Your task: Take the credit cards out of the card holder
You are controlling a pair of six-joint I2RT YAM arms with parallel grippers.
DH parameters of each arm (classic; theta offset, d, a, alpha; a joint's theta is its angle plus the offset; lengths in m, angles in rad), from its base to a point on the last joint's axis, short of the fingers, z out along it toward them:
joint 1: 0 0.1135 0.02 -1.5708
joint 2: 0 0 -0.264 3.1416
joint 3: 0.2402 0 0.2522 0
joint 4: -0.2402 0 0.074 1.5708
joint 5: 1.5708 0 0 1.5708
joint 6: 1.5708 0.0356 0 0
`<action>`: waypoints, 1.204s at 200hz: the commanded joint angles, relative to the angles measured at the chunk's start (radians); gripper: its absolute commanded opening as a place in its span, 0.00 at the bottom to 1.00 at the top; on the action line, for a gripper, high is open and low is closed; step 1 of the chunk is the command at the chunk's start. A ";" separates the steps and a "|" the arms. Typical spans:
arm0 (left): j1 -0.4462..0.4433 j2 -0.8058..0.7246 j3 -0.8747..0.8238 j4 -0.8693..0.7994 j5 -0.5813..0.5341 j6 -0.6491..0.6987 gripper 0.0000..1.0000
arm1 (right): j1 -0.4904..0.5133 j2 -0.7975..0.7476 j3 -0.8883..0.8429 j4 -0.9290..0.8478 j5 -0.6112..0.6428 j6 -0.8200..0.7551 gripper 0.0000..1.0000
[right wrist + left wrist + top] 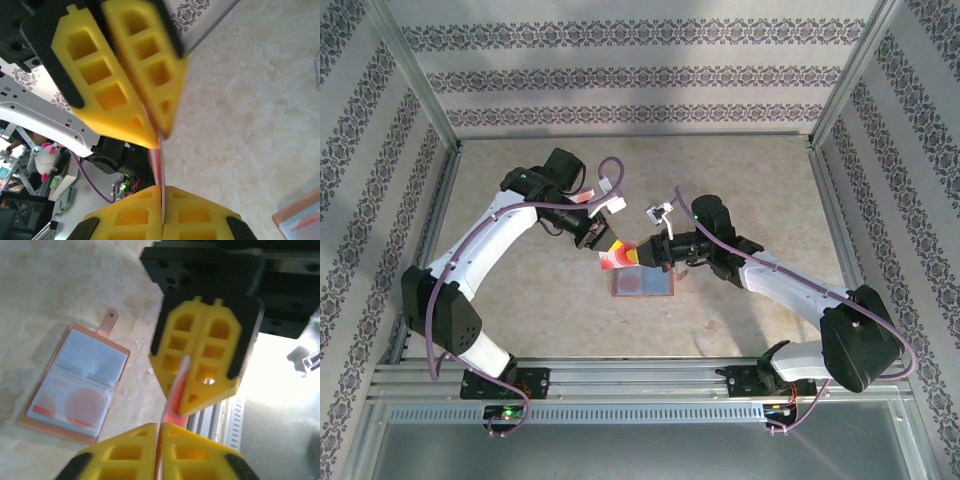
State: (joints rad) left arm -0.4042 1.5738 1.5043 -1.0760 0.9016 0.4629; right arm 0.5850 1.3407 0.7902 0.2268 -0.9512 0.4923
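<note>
Thin red plastic credit card (174, 397), seen edge-on, pinched by both left gripper (159, 434) and right gripper (162, 194), ribbed yellow fingers pressed flat on it. Open tan card holder (80, 385), glossy pockets, lies on mottled worktop (50, 300) near both grippers.

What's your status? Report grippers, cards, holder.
Left gripper and right gripper both shut on one red card, mid-air. Card holder lies open on the table, second card inside. No obstruction seen.
</note>
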 commanded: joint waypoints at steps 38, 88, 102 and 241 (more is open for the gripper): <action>0.029 -0.067 -0.041 0.046 -0.015 -0.007 0.00 | -0.018 -0.045 0.027 -0.020 0.030 -0.017 0.38; 0.122 -0.175 -0.126 0.297 -0.136 -0.066 0.00 | -0.097 -0.157 -0.033 -0.083 0.165 0.016 0.71; 0.145 -0.177 -0.141 0.355 -0.188 -0.043 0.00 | -0.106 -0.193 -0.039 -0.134 0.250 0.021 0.74; 0.349 0.261 0.036 0.627 -0.199 0.214 0.00 | -0.105 -0.491 -0.017 -0.498 0.829 0.021 0.98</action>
State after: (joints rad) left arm -0.0738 1.7855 1.4822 -0.4900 0.6979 0.5972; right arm 0.4820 0.8734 0.7563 -0.2073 -0.2455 0.5201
